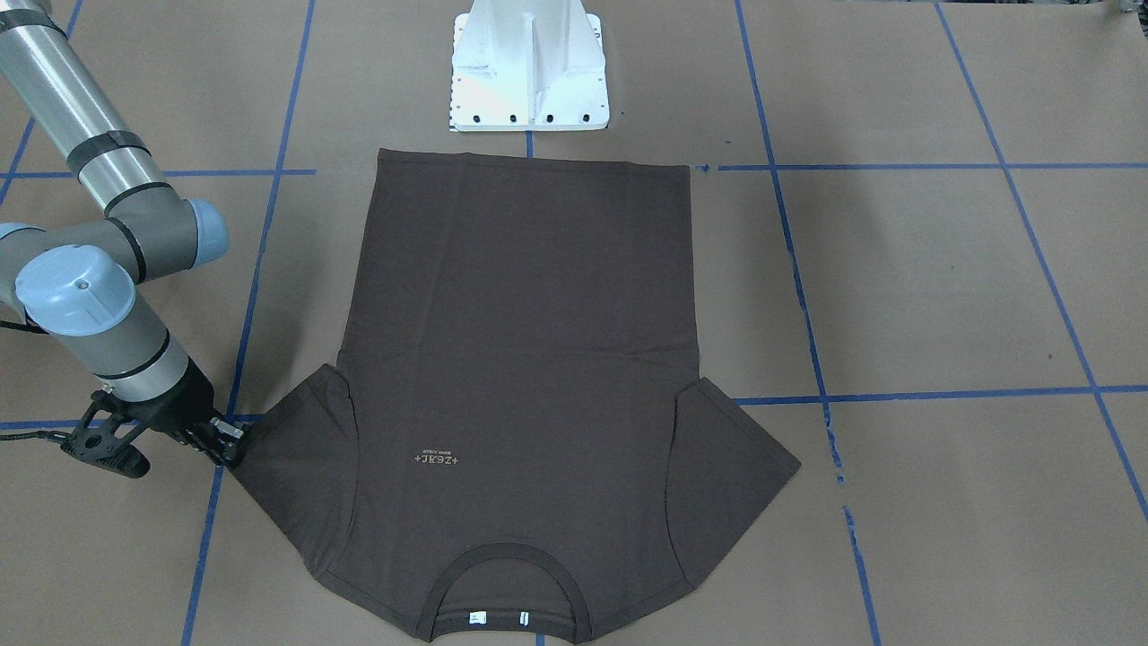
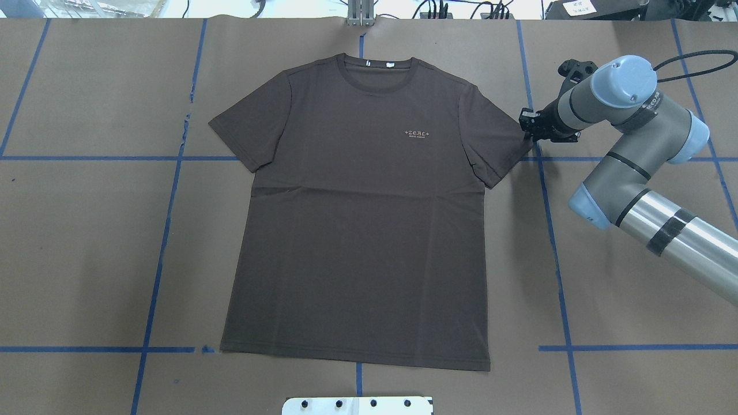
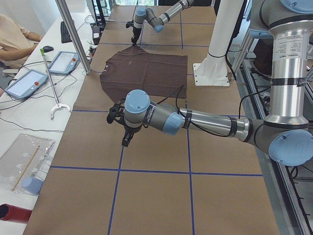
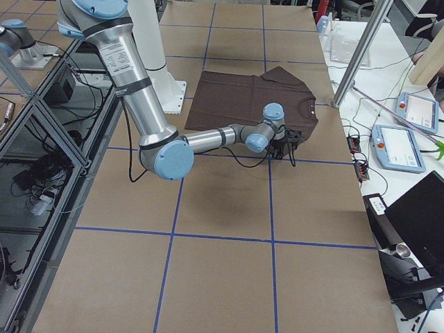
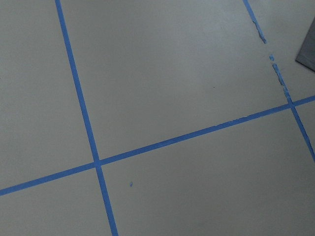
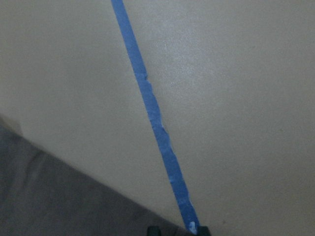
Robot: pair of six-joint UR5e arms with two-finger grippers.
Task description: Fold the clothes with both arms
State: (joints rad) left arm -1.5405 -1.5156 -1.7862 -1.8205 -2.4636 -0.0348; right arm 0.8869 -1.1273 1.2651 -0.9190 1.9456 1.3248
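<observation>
Starting at the T-shirt (image 2: 357, 230): find it spread flat, chest up, at mid-table on the brown paper cover (image 2: 86, 259), with the hem toward the white pedestal (image 1: 529, 72) and the collar (image 2: 377, 75) toward the far edge. Record no fold as made: both sleeves out to the sides, body at full length, hem straight. Judging from the lay alone, treat the whole job as outstanding: sleeves in, sides over, body doubled.

Note dark brown knit, nearly smooth, with one faint crease across the body below the sleeves. Note the small pale logo (image 2: 420, 134) on the chest and the white labels (image 2: 377, 63) inside the ribbed neck. Expect thin, limp cloth, likely to drag if lifted from one corner.

Locate the right gripper (image 2: 526, 128) low at the table, at the outer tip of the sleeve (image 2: 496, 138) on the robot's right, touching the cuff edge or just beside it; cannot tell which. Read its fingertips (image 6: 154, 229) in the right wrist view as slightly apart, with blue tape (image 6: 147, 103) running up between them and no cloth pinched.

Locate the left gripper (image 3: 125, 138) in the left side view only, above bare paper, well apart from the shirt. Cannot tell whether its fingers are spread or pressed together.
</observation>
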